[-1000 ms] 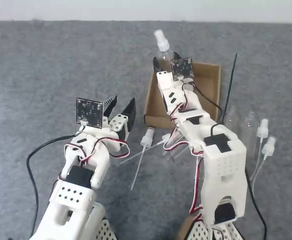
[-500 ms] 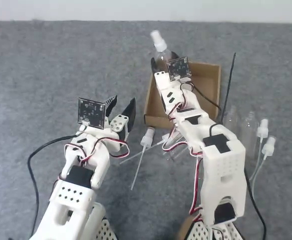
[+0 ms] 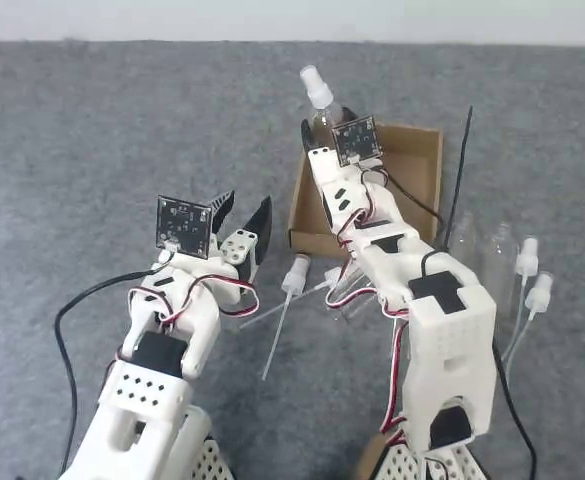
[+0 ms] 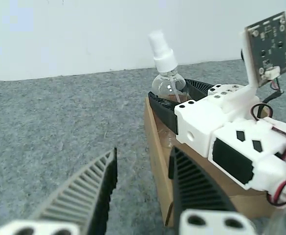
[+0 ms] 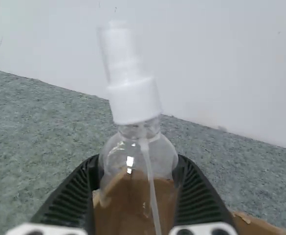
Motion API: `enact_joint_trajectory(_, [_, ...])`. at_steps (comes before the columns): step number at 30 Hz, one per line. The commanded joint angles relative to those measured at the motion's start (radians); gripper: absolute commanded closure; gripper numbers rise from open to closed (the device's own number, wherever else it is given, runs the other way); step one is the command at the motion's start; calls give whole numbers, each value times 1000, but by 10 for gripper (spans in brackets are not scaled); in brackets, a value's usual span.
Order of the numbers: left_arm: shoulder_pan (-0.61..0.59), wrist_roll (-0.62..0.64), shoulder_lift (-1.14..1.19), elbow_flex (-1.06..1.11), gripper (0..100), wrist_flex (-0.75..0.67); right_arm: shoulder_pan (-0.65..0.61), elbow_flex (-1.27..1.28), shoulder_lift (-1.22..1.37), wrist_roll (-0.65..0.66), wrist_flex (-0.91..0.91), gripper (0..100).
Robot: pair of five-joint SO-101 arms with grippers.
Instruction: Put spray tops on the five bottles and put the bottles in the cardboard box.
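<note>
1. Your right end effector (image 3: 326,118) is pinching a clear bottle (image 3: 324,108) by its rounded body, one jaw on each side.
2. That bottle stands upright in the grip with a white spray top (image 3: 317,84) on its neck. Its dip tube runs down inside, as the right wrist view shows (image 5: 138,156).
3. The held bottle sits at the far left corner of the cardboard box (image 3: 312,240). From the left wrist view, its base dips behind the box wall (image 4: 157,147).
4. Your left end effector (image 3: 244,210) is partly open with nothing between its jaws. It hangs over the grey tabletop (image 3: 122,130), just left of the box.
5. Two loose spray tops (image 3: 295,274) with long tubes lie on the tabletop between the arms, near the front wall of the box.
6. To the right of the right arm stand two uncapped bottles (image 3: 499,252). Beside them are two more spray tops (image 3: 539,290).
7. A black cable (image 3: 462,170) runs past the right side of the box.
</note>
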Motion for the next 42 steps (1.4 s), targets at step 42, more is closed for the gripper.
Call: enact_joint_trajectory(42, [3,-12,-21,-12,845,-26,-5,9,-289,-95,211,829])
